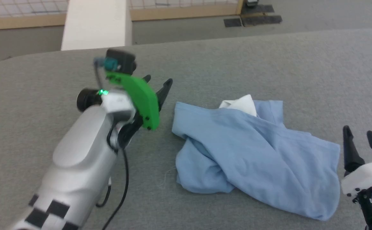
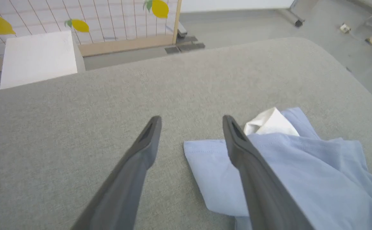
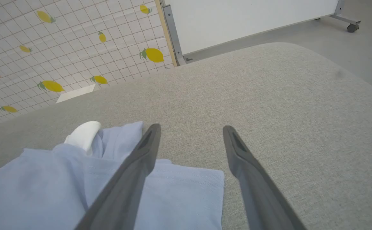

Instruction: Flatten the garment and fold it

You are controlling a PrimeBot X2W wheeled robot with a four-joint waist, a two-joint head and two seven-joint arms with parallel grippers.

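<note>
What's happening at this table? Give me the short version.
A two-armed robot is working on a light blue shirt that lies crumpled on the grey table, its white collar poking out at the far side. The left gripper is open beside the shirt's left edge and the right gripper is open at its right edge. Neither holds cloth, so flattening and folding are not yet done.

I look down on a grey cloth-covered table (image 1: 237, 57) with rounded corners. Past its far edge on the left stands a white block (image 1: 96, 24). Behind it runs a wood-framed screen (image 3: 61, 48), a white grid printed with yellow lemons. Dark mats (image 1: 253, 19) lie on the grey floor (image 1: 333, 16) at the screen's right end, beside a white board (image 3: 246, 19) on castors (image 3: 352, 28).
</note>
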